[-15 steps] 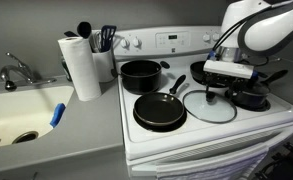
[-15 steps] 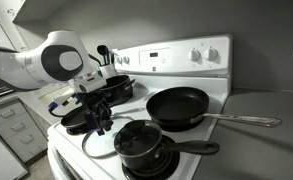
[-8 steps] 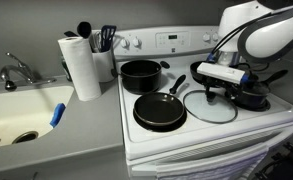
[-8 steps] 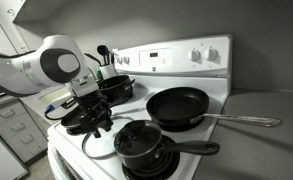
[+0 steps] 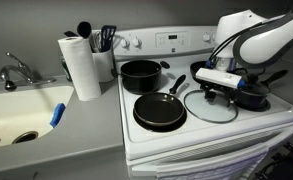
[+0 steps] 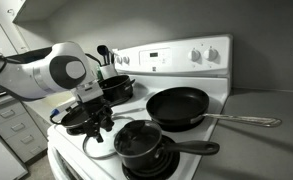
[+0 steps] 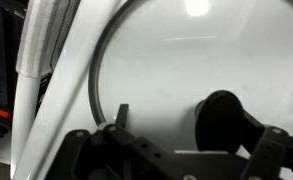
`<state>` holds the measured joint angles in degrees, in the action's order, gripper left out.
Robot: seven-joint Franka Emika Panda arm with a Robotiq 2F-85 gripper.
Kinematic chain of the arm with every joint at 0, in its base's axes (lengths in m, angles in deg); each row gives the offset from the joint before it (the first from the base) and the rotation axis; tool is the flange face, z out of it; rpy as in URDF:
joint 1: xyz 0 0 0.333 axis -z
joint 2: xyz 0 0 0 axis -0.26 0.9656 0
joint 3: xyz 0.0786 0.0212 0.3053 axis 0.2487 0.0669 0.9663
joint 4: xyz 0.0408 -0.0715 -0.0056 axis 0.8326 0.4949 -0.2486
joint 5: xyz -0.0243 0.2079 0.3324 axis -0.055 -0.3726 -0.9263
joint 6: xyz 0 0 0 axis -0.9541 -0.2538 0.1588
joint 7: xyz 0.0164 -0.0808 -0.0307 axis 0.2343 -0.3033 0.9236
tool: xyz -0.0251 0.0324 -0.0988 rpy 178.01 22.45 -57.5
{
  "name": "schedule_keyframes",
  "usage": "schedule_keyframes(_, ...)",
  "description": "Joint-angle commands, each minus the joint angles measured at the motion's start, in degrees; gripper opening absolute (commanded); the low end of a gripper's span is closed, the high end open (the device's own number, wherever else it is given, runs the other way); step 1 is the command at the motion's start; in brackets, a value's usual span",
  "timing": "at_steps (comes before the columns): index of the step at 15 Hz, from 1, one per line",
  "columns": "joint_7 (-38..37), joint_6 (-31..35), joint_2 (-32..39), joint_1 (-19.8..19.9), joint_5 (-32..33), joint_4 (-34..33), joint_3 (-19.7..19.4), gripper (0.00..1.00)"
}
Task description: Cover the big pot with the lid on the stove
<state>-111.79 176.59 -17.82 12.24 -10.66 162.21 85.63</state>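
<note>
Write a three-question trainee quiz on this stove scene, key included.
1. True or false: the lid already sits on the big pot.
2. Multiple choice: the gripper hangs above (A) the lid, (B) the frying pan, (C) the sink.
3. In the wrist view, what dark thing shows between the open jaws?
Key: 1 false, the lid lies flat on the stove, apart from the pot; 2 A; 3 the lid's knob.
</note>
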Motion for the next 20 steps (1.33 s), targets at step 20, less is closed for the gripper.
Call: schedule_keyframes(20, -2.4, 10.9, -2.1, -1.4, 0.3, 3.8, -1.6, 1.00)
